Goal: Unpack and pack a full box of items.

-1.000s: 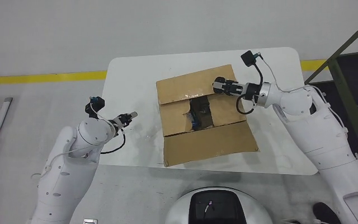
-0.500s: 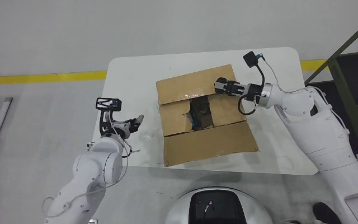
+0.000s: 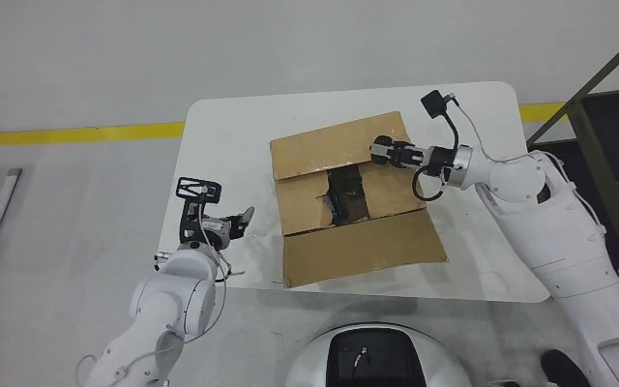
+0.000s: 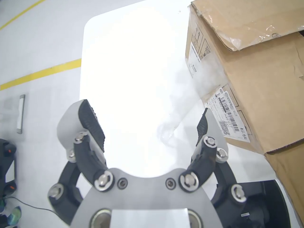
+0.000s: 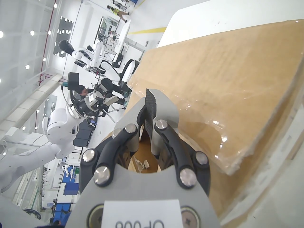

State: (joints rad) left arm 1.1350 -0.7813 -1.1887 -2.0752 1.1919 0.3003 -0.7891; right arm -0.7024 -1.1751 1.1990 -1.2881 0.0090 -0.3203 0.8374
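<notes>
Swinging in over the last second, the left gripper (image 3: 240, 219) now hovers wide open just beside the cardboard box (image 3: 319, 155) on the table (image 3: 232, 126), while the right gripper (image 3: 377, 152) stays pinched narrow on a top flap (image 5: 225, 84), so unpacking seems barely begun.

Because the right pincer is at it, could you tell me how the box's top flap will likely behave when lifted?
The flap is thin cardboard on one crease, so it should probably swing up lightly but bend if twisted. The glossy tape on its edge may let the right pincer slip.
</notes>
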